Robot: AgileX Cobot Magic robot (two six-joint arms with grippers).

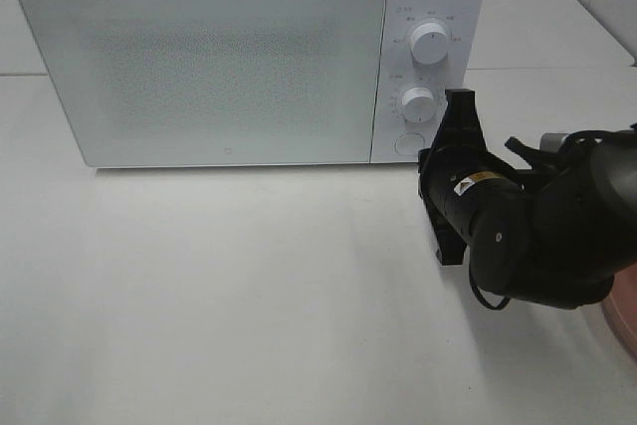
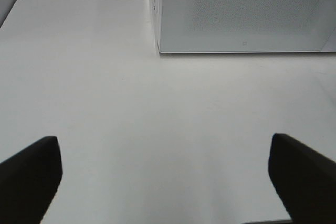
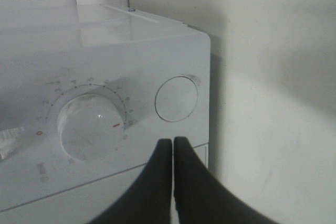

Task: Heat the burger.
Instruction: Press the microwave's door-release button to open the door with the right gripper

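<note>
The burger is out of view in every frame. The white microwave stands at the back of the table with its door closed. My right gripper is shut with nothing in it, and its tips point at the control panel, just beside the round door button. In the right wrist view the closed fingertips sit a little short of that button, next to the lower dial. My left gripper stands open and empty over bare table, facing the microwave's door.
The upper dial and lower dial sit above the button. A pink plate's edge shows at the right border, partly behind the right arm. The white table stretches in front of the microwave.
</note>
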